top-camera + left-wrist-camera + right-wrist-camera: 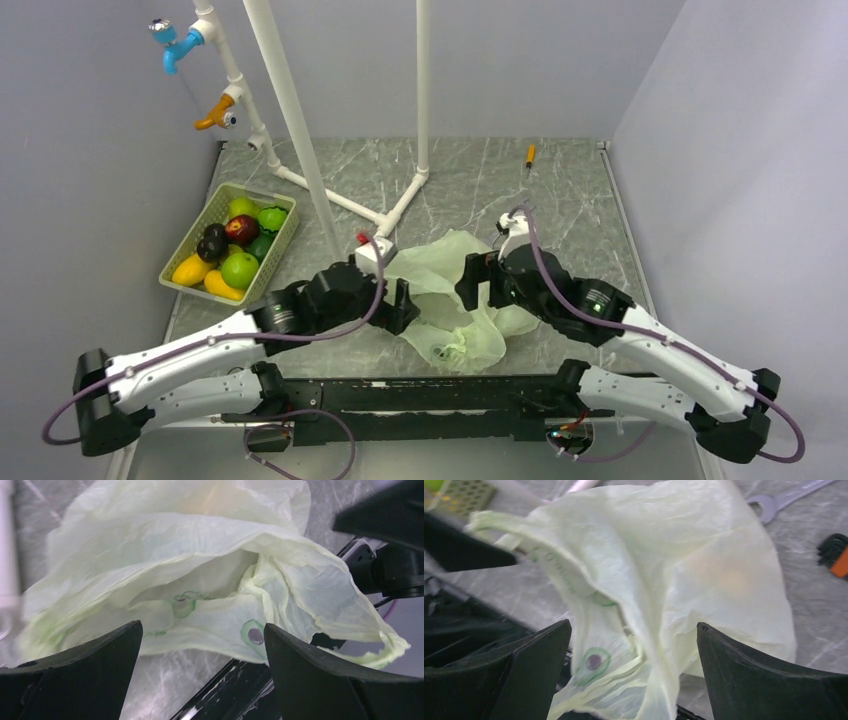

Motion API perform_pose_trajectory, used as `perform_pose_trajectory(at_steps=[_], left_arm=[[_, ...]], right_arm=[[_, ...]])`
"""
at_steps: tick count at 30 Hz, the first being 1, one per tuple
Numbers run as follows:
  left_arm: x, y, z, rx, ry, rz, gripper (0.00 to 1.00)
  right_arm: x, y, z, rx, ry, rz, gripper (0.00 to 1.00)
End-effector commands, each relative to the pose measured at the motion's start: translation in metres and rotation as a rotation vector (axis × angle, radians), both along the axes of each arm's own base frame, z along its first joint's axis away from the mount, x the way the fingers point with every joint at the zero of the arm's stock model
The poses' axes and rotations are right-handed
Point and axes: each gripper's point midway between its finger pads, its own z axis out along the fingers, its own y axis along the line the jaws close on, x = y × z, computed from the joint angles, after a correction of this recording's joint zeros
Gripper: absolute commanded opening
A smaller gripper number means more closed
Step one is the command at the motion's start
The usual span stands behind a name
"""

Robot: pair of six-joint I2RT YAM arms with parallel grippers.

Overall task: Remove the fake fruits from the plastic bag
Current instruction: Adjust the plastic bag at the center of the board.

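The plastic bag (450, 290) lies crumpled on the marble table between my two grippers. My left gripper (400, 305) is open at the bag's left edge. In the left wrist view the bag (200, 570) lies just beyond the spread fingertips of that gripper (202, 625), with nothing held. My right gripper (478, 280) is open at the bag's right side. In the right wrist view a fold of the bag (664, 580) hangs between the open fingers of that gripper (634, 625). A faint orange patch (724, 577) shows through the film. Most of the fake fruits (240, 268) lie in the basket.
A pale-green slotted basket (195, 235) stands at the far left, holding several fruits. A white pipe frame (300, 150) rises behind the bag. An orange pen (530, 155) lies at the back. A wrench (774, 500) and a black-orange tool (836, 555) lie beyond the bag.
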Motion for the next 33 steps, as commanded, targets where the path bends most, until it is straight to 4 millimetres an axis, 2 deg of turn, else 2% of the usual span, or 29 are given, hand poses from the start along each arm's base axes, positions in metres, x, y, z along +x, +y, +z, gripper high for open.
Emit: perform_pose_trajectory(at_steps=[1, 4, 6, 10, 13, 16, 19, 22, 29, 33], left_arm=[[-0.003, 0.051, 0.017, 0.082, -0.053, 0.088, 0.99], [-0.011, 0.076, 0.026, 0.051, -0.062, 0.131, 0.99], [-0.017, 0.083, 0.03, -0.001, -0.071, 0.135, 0.99], [-0.021, 0.088, 0.028, -0.041, -0.061, 0.147, 0.99], [-0.02, 0.087, 0.021, -0.008, -0.033, 0.155, 0.99], [-0.02, 0.083, 0.016, 0.021, -0.017, 0.147, 0.99], [-0.018, 0.077, 0.014, 0.021, -0.014, 0.137, 0.99], [-0.017, 0.072, 0.012, 0.025, -0.011, 0.127, 1.0], [-0.018, 0.075, -0.002, 0.073, 0.011, 0.13, 0.99], [-0.02, 0.076, -0.006, 0.062, 0.017, 0.13, 0.99]], right_arm=[[0.027, -0.017, -0.017, -0.123, 0.008, -0.068, 0.99], [0.04, -0.025, -0.046, -0.153, 0.09, -0.08, 0.99], [0.041, -0.016, -0.064, -0.174, 0.144, -0.011, 0.99], [0.041, 0.001, -0.095, -0.216, 0.22, 0.076, 0.99], [0.051, -0.004, -0.114, -0.286, 0.208, 0.045, 0.99], [0.058, -0.007, -0.128, -0.354, 0.2, 0.038, 0.96], [0.056, 0.009, -0.137, -0.337, 0.212, 0.097, 0.91], [0.057, 0.02, -0.141, -0.328, 0.188, 0.112, 0.79], [0.063, 0.026, -0.139, -0.31, 0.161, 0.104, 0.19], [0.061, 0.03, -0.12, -0.243, 0.114, 0.121, 0.02]])
